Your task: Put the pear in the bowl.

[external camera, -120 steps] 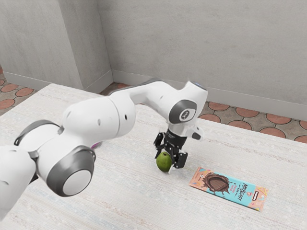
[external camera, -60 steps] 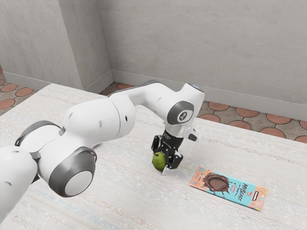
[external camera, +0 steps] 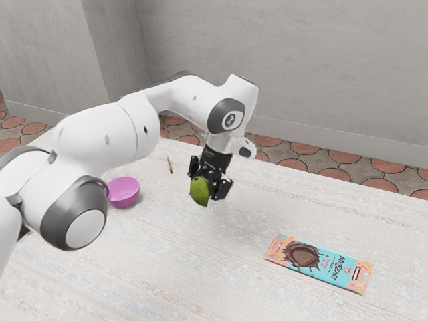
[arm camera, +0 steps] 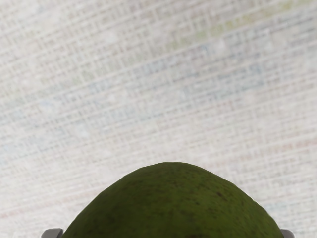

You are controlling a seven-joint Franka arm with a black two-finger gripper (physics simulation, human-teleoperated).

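In the exterior view my gripper (external camera: 208, 190) is shut on the green pear (external camera: 199, 191), raised above the table. The wrist view has the pear (arm camera: 176, 206) large at its lower edge, with a fingertip against each side of it. The pink bowl (external camera: 124, 192) stands on the table toward the exterior view's left, beside the arm's elbow and apart from the pear; part of its rim is behind the arm.
A chocolate bar (external camera: 318, 263) lies flat on the table (external camera: 200, 274) toward the exterior view's right. A small thin brownish object (external camera: 170, 165) lies beyond the bowl, near the table's far edge.
My gripper has risen from near the table and moved toward the exterior view's left, carrying the pear. The arm's shift has uncovered the bowl and the small thin object.
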